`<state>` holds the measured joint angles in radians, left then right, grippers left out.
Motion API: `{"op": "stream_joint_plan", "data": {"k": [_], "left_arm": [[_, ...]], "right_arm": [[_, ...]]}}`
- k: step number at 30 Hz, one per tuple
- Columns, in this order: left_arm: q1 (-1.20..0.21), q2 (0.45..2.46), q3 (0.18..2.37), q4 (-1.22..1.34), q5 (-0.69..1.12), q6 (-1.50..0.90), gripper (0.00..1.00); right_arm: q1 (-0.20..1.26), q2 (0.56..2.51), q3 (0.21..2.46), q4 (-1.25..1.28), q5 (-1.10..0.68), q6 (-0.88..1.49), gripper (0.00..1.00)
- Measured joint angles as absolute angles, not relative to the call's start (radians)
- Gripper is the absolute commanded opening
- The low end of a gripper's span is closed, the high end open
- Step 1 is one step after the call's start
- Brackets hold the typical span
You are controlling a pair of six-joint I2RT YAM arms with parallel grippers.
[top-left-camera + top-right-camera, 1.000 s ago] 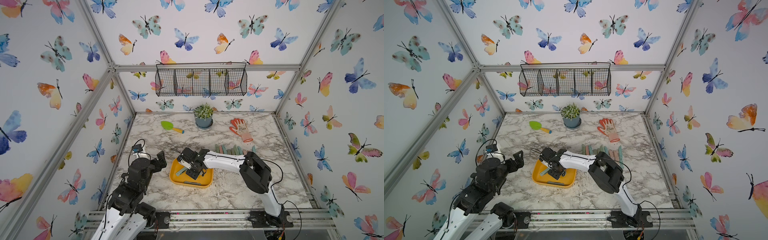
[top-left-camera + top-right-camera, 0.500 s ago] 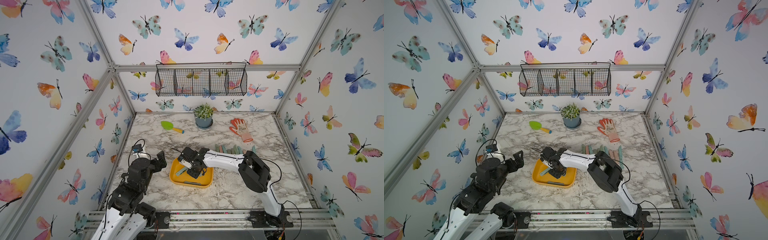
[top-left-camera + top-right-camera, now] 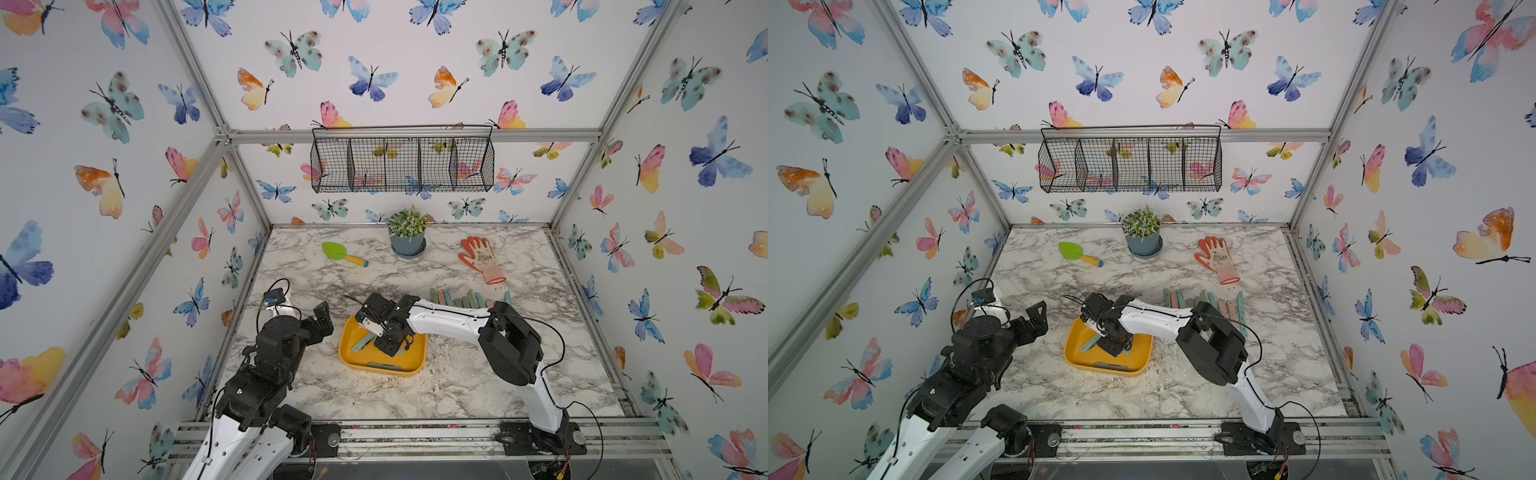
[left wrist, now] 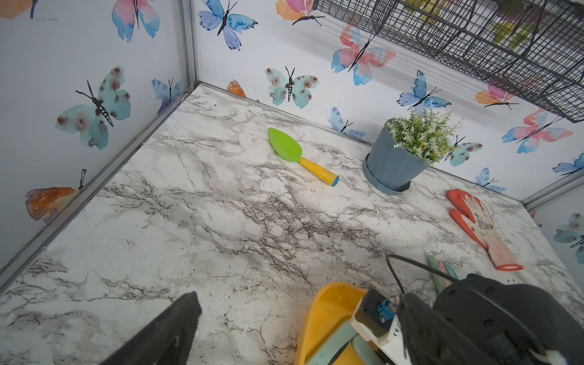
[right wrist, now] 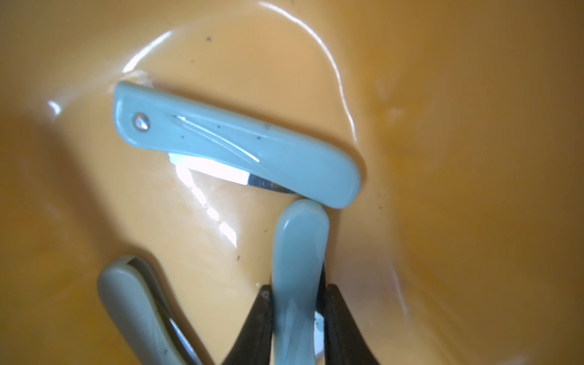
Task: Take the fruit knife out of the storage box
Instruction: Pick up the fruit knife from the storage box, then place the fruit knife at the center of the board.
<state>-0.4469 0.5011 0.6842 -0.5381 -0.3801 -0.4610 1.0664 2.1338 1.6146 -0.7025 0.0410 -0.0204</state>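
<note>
The storage box (image 3: 345,353) is a shallow yellow tray at the front middle of the table, seen in both top views (image 3: 1071,353). My right gripper (image 5: 297,316) reaches down into it, shut on the handle of a pale blue folded fruit knife (image 5: 298,246). Black fingers (image 5: 259,319) press both sides of the handle. The held knife's rounded end touches a second blue knife (image 5: 237,145) lying flat on the box floor. A grey-green knife (image 5: 136,309) lies beside them. My left gripper (image 4: 298,300) hovers open left of the box, holding nothing.
Behind the right arm a row of pastel folded knives (image 3: 457,298) lies on the marble table. Farther back are an orange glove (image 3: 482,259), a potted plant (image 3: 407,239) and a green trowel (image 3: 343,253). A black wire basket (image 3: 401,160) hangs on the back wall.
The right gripper's jaws have closed onto the blue knife handle inside the storage box. The right arm has barely shifted. The left arm has not moved.
</note>
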Motion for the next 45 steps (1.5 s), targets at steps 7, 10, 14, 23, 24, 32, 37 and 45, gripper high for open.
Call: {"op": "stream_joint_plan", "data": {"k": [7, 10, 14, 23, 24, 32, 37, 45], "left_arm": [[-0.447, 0.501, 0.684, -0.538, -0.379, -0.461, 0.98], [-0.447, 0.501, 0.684, -0.538, -0.379, -0.461, 0.98], [-0.447, 0.501, 0.684, -0.538, -0.378, -0.460, 0.98], [-0.447, 0.522, 0.684, -0.535, -0.337, -0.451, 0.98], [-0.447, 0.527, 0.684, -0.535, -0.329, -0.449, 0.98], [-0.447, 0.535, 0.684, -0.529, -0.283, -0.438, 0.99], [-0.447, 0.538, 0.684, -0.521, -0.260, -0.430, 0.98], [-0.447, 0.553, 0.684, -0.513, -0.229, -0.426, 0.98]], "right_arm": [[1.052, 2.049, 1.613, -0.700, 0.041, -0.015, 0.21], [1.040, 1.995, 1.600, -0.687, 0.042, -0.001, 0.21], [1.025, 1.934, 1.587, -0.667, 0.045, 0.026, 0.21], [0.907, 1.775, 1.424, -0.619, 0.105, 0.154, 0.21], [0.872, 1.741, 1.385, -0.610, 0.110, 0.170, 0.21], [0.548, 1.529, 1.181, -0.567, 0.141, 0.218, 0.20], [0.324, 1.480, 1.113, -0.555, 0.148, 0.211, 0.20], [0.110, 1.571, 1.055, -0.530, 0.168, 0.177, 0.20]]}}
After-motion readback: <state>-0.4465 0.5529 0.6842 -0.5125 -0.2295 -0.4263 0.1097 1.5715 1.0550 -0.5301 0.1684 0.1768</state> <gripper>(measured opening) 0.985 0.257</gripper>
